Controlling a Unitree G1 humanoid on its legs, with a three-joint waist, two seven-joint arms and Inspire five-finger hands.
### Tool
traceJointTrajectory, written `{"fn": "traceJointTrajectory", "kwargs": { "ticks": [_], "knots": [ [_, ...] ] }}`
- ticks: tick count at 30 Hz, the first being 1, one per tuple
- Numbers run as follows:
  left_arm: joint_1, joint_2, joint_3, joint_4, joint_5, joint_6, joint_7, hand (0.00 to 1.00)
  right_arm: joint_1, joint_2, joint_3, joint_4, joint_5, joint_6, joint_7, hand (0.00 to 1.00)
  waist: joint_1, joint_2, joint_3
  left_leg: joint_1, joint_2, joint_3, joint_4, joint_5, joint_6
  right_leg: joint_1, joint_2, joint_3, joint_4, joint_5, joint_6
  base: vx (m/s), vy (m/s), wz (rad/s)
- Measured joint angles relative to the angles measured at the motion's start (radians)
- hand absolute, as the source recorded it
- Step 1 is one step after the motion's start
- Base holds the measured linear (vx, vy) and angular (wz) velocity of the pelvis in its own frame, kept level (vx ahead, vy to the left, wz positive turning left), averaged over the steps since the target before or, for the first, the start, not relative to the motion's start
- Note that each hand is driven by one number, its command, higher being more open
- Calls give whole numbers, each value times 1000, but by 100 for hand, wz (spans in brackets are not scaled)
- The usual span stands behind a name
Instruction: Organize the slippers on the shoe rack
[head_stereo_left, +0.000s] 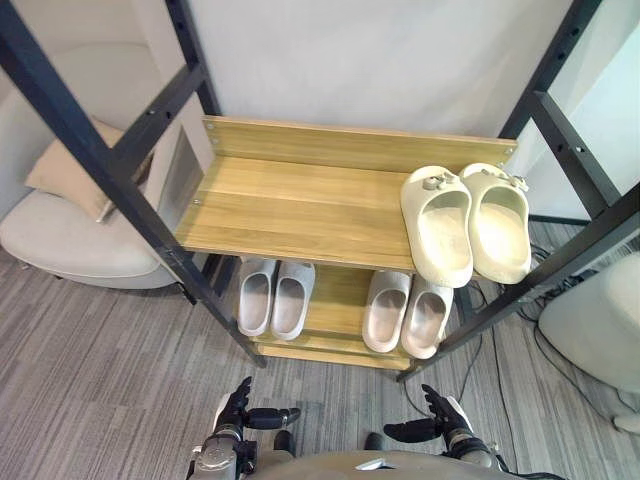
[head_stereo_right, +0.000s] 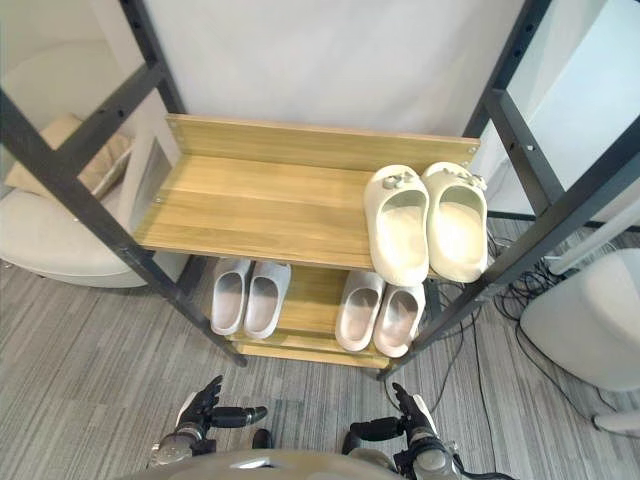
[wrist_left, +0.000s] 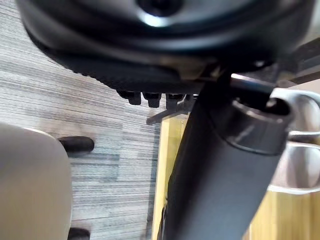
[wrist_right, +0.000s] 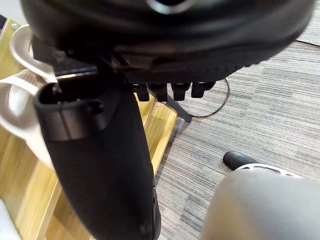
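Hanging low above the floor, the left hand and right hand grasp nothing, fingers loosely spread, likely resting since every pair looks shelved. Well beyond them, two grey pairs line the shoe rack's lower shelf; the cream slippers sit farthest, together at the right end of the upper shelf.

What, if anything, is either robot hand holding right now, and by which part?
Nothing: the left robot hand and right robot hand are both open and empty, short of the shoe rack.
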Motion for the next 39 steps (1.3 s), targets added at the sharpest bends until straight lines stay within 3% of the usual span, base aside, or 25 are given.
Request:
{"fn": "traceJointTrajectory", "kwargs": {
  "ticks": [3, 5, 6, 9, 11, 12, 13, 14, 16, 17, 18, 19, 20, 22, 24, 25, 26, 28, 30, 31, 32, 34, 37, 38, 39],
  "knots": [
    [-44, -8, 23, 6, -23, 0, 15, 100, -59, 33, 8, 6, 0, 8, -11, 100, 11, -2, 54, -94, 9, 13, 164, -51, 18, -146, -18, 27, 248, -59, 2, -75, -5, -34],
    [-57, -16, 23, 6, -28, 0, 17, 100, -63, 47, 13, 5, 4, 10, -10, 100, 17, 2, 60, -131, 7, -3, 226, -63, 38, -161, -27, 30, 283, -64, 11, -119, -35, 17],
    [-65, -25, 26, -1, -29, -11, 22, 100, -68, 64, 19, -6, 17, 9, -9, 100, 20, 2, 67, -151, 2, -36, 244, -81, 29, -205, -54, 56, 480, -195, 36, -111, -88, 56],
    [-69, -28, 27, -5, -30, -25, 28, 100, -62, 82, 20, -6, 33, 5, -8, 100, 34, -21, 62, -210, -29, -111, 296, -77, 19, -221, -69, 99, 760, -310, 69, -110, -174, 81],
    [-64, -35, 38, -8, -43, -25, 35, 100, -65, 87, 21, -23, 38, -6, -9, 100, 65, -33, 52, -276, -43, -155, 307, -43, -14, -190, -60, 153, 764, -378, 97, -177, -268, 73],
    [-72, -41, 44, -9, -44, -25, 40, 100, -72, 86, 21, -33, 38, -8, -9, 100, 73, -42, 48, -306, -49, -174, 301, -17, -26, -190, -45, 177, 710, -411, 81, -200, -253, 62],
    [-80, -56, 47, -4, -46, -24, 48, 100, -95, 80, 21, -33, 39, -6, -12, 100, 82, -17, 52, -336, -43, -193, 263, 31, -39, -188, -16, 181, 633, -432, 42, -194, -192, 47],
    [-83, -71, 43, 1, -46, -24, 49, 100, -111, 67, 21, -32, 39, -6, -14, 100, 84, 20, 53, -354, -19, -219, 217, 77, -47, -180, 19, 167, 559, -428, -6, -266, -229, 48],
    [-91, -100, 10, 14, -49, -24, 50, 100, -112, 36, 18, -24, 52, -5, -30, 100, 80, 99, 71, -351, 31, -294, 147, 152, -85, -138, 76, 75, 483, -374, -56, -305, -198, 85],
    [-89, -102, 0, 15, -53, -25, 51, 100, -105, 31, 15, -21, 60, -3, -33, 100, 80, 117, 74, -342, 47, -300, 123, 151, -81, -124, 90, 40, 473, -365, -68, -318, -165, 110],
    [-91, -101, -13, 17, -55, -25, 53, 100, -102, 27, 0, -20, 60, -2, -37, 100, 74, 121, 81, -335, 64, -274, 85, 107, -81, -110, 93, -4, 451, -351, -86, -242, -133, 90],
    [-95, -98, -18, 19, -55, -26, 55, 100, -102, 37, -8, -19, 60, -1, -40, 100, 68, 108, 85, -332, 71, -238, 56, 65, -78, -102, 84, -29, 417, -331, -97, -219, -106, 112],
    [-112, -77, -18, 21, -53, -31, 53, 100, -108, 52, -32, -21, 60, -4, -46, 100, 53, 81, 99, -342, 61, -131, 61, 64, -60, -100, 46, -73, 383, -303, -108, -149, -64, 116],
    [-124, -73, -19, 24, -42, -32, 51, 100, -102, 47, -67, -24, 60, -3, -54, 100, 42, 58, 97, -370, 20, -45, 236, 57, -42, -127, -16, -130, 359, -273, -101, -184, -36, 118],
    [-122, -83, -23, 43, -40, -33, 57, 100, -78, 31, -79, -23, 60, 0, -53, 100, 44, 68, 91, -335, 11, -41, 371, 15, -38, -125, -37, -174, 341, -253, -91, -118, 60, 83],
    [-118, -88, -25, 60, -33, -32, 57, 100, -63, 29, -80, -22, 60, 3, -52, 100, 42, 82, 83, -281, 25, -25, 399, -67, -25, -125, -43, -204, 339, -247, -82, -98, 149, 71],
    [-120, -91, -26, 72, -25, -31, 56, 100, -60, 33, -80, -21, 60, 3, -48, 100, 38, 96, 74, -261, 45, 7, 397, -94, -14, -126, -46, -231, 344, -244, -77, -99, 164, 86],
    [-120, -92, -35, 76, -17, -30, 56, 100, -66, 45, -81, -14, 59, 5, -43, 100, 29, 90, 67, -245, 36, 43, 316, -70, 4, -121, -51, -287, 340, -232, -64, -92, 136, 87],
    [-122, -63, -78, 79, -4, -30, 51, 100, -61, 88, -82, -3, 59, 3, -36, 100, 11, 49, 47, -201, -5, 66, 153, 1, 12, -83, -80, -372, 242, -186, -44, -81, 156, 115],
    [-125, -66, -93, 88, -1, -29, 48, 100, -59, 96, -96, 2, 59, 0, -34, 100, 2, 53, 46, -164, 11, 131, 158, -23, 11, -55, -85, -407, 228, -173, -34, -8, 100, 122],
    [-125, -78, -96, 95, 5, -28, 47, 100, -59, 98, -109, 7, 59, 2, -32, 100, -10, 55, 45, -131, -1, 152, 102, 2, 7, -30, -98, -442, 217, -164, -19, -37, 152, 97],
    [-121, -81, -95, 94, 7, -31, 46, 100, -60, 105, -119, 11, 59, 4, -31, 100, -1, 50, 38, -84, -38, 135, 2, 57, 32, -7, -108, -454, 188, -138, 5, -72, 234, 50],
    [-116, -71, -92, 101, 14, -30, 45, 100, -66, 127, -119, 24, 55, 8, -24, 100, -5, 28, 34, -51, -106, 82, -38, 53, 74, 3, -192, -493, 283, -173, 45, -36, 211, 49],
    [-116, -68, -92, 101, 14, -31, 46, 100, -66, 129, -118, 25, 55, 10, -23, 100, -5, 21, 35, -46, -120, 74, -38, 47, 84, 6, -214, -498, 312, -186, 48, -2, 183, 65],
    [-114, -56, -92, 105, 15, -32, 46, 100, -64, 134, -118, 25, 55, 14, -19, 100, -5, 4, 35, -30, -155, 49, -29, 32, 105, 10, -275, -497, 412, -214, 39, 11, 211, 50]
  ]
}}
